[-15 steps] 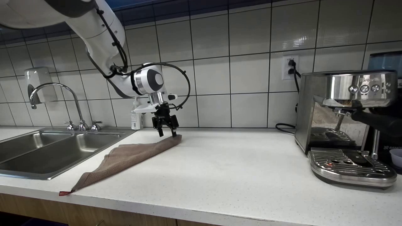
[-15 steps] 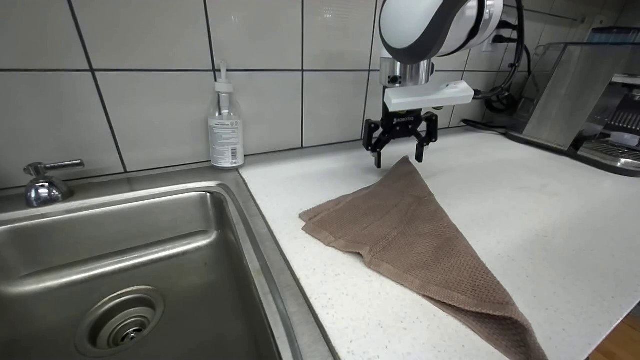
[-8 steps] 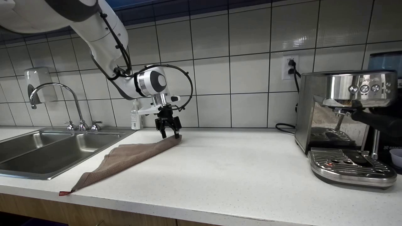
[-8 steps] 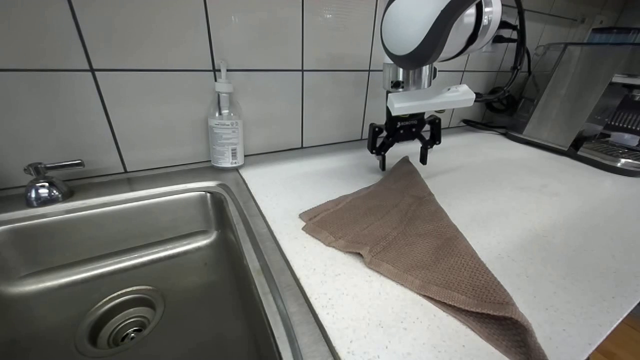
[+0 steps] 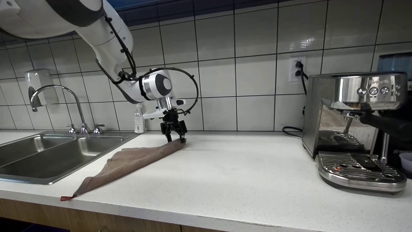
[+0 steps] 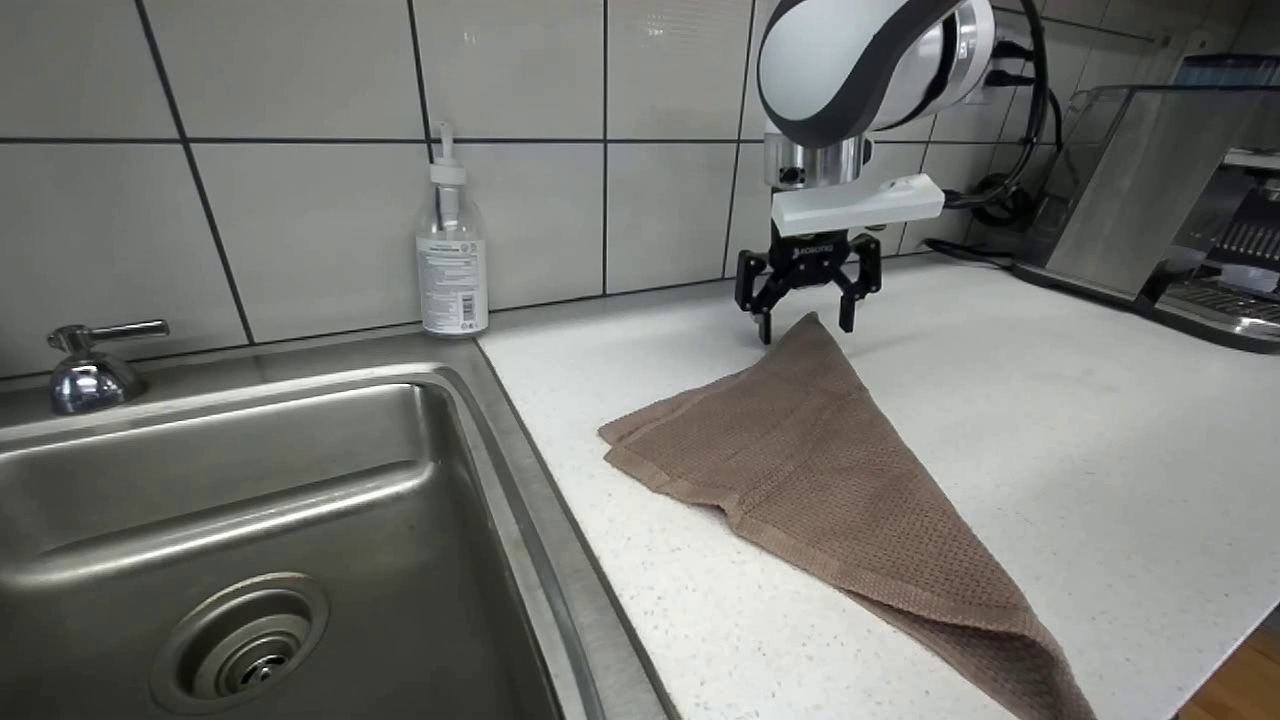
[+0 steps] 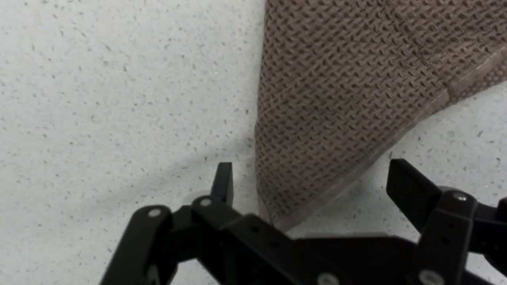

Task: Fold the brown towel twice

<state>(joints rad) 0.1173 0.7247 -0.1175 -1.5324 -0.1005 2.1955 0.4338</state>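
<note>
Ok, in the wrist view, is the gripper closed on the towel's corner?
No, the gripper is open, with white counter showing between the brown towel and the fingers on both sides.

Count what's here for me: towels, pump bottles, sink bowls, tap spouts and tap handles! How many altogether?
Towel: 1
Pump bottle: 1
Sink bowls: 2
Tap spout: 1
Tap handles: 2
Total: 7, counting each thing once across the views

The gripper has come down a little — nearer the counter and the brown towel.
</note>
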